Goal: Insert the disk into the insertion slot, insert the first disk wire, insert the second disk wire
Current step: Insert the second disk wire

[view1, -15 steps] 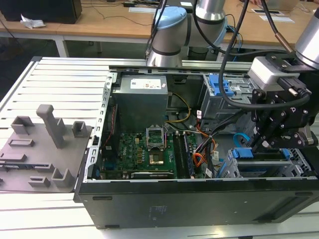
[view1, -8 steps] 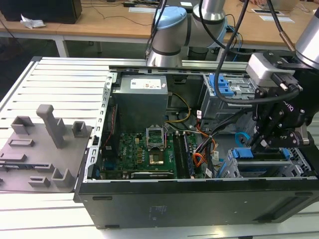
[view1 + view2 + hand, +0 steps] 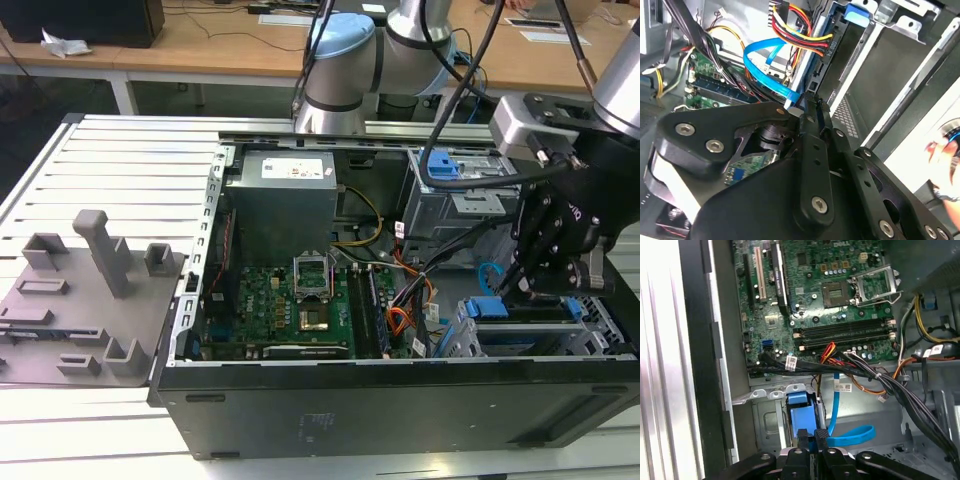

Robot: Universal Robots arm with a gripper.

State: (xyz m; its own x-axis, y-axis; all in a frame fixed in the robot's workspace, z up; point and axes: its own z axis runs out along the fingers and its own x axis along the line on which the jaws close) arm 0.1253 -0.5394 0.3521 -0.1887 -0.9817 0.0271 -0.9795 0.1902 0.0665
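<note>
While the arm hangs low over the open PC case, the tool sits at the drive cage end, on the exterior view's right. Its 2 black fingers look pinched together on the small dark plug at the end of the second disk wire, the flat light-blue cable that loops up beside the orange-red-yellow wire bundle. You can see the same loop in the first wrist view too, curling just past the fingertips.

The disk is already lying inside the insertion slot, the low grey perforated cage near the front wall of the case, and its blue caddy edge sits right in front of the tool. That colored wire bundle runs to a dark connector on the back edge of the disk, so it looks plugged in, though I can't tell if it's fully seated.

The taller grey cage with the blue latch sits just behind. The green motherboard fills the middle of the case, and a grey plastic fixture rests on the desk, well apart on the exterior view's left.
</note>
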